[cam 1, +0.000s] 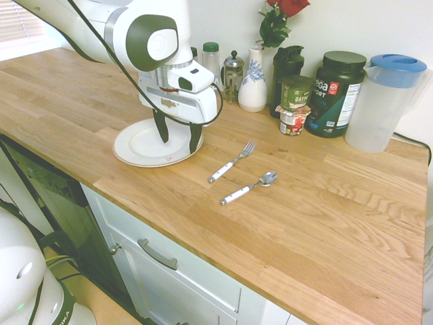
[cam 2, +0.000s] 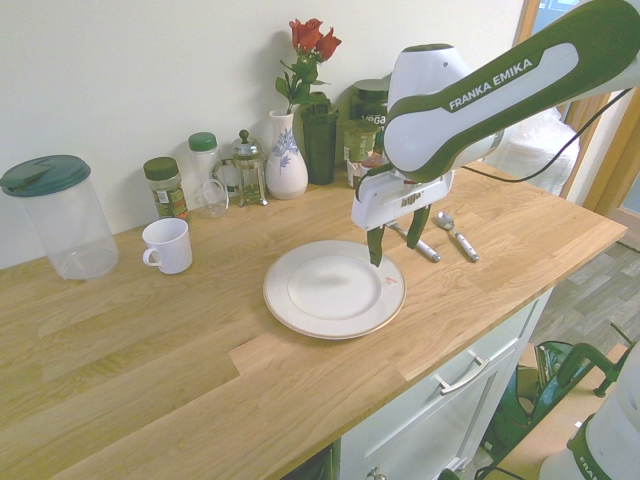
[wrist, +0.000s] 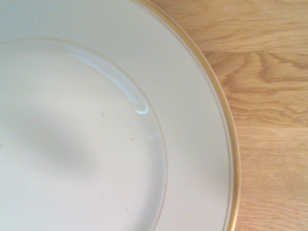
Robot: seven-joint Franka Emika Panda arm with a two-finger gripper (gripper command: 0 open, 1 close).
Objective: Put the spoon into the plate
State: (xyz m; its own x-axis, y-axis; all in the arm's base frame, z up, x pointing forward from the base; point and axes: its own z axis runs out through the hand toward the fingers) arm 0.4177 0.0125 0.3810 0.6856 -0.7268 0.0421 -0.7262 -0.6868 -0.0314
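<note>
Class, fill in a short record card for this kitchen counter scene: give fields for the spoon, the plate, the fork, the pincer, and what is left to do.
spoon: on the wooden counter, spoon lies apart from the plate
plate: plate holds nothing
fork: fork lies beside the spoon, on the side nearer the wall
pincer: pincer open, pointing down above the plate's rim, holding nothing
remaining: spoon not yet picked up or placed
</note>
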